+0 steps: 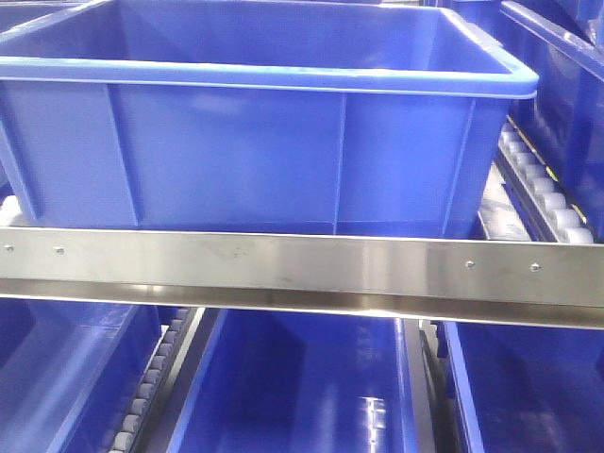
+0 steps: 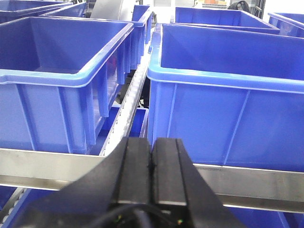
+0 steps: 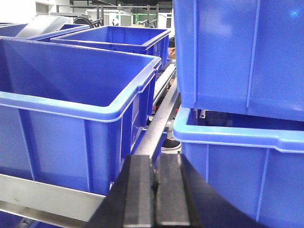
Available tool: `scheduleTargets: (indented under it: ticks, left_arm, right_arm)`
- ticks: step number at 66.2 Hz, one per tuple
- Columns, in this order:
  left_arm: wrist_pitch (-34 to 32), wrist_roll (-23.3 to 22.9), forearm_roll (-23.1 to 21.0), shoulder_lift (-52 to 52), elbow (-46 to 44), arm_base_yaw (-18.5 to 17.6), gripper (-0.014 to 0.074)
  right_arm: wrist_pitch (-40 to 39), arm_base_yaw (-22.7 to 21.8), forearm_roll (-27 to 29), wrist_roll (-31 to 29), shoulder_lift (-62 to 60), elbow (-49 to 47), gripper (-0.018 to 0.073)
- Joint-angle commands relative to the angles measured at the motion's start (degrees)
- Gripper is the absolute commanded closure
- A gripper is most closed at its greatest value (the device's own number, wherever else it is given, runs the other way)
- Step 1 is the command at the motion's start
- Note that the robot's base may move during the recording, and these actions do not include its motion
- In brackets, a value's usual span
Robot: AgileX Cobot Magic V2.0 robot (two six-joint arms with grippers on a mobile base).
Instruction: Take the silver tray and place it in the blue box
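A blue box (image 1: 264, 142) sits empty on a roller rack behind a steel rail (image 1: 302, 269). The left gripper (image 2: 153, 175) and right gripper (image 3: 155, 190) are both pressed together, holding nothing, facing the crates. No silver tray is clearly visible anywhere. Such a tray would likely be stiff, light and slippery, best pinched by its rim.
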Motion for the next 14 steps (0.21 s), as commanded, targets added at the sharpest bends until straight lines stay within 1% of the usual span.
scheduleTargets:
  ticks: [1,14]
  left_arm:
    - [-4.6,-0.6,-0.2,-1.2,-0.2,0.1,0.0691]
    - [-4.6,-0.6,-0.2,-1.2,-0.2,0.1,0.0691]
  right_arm:
    - [-5.0,-0.3,0.1,-0.5,-1.2,0.1,0.0511]
    - [-5.0,-0.3,0.1,-0.5,-1.2,0.1,0.0511]
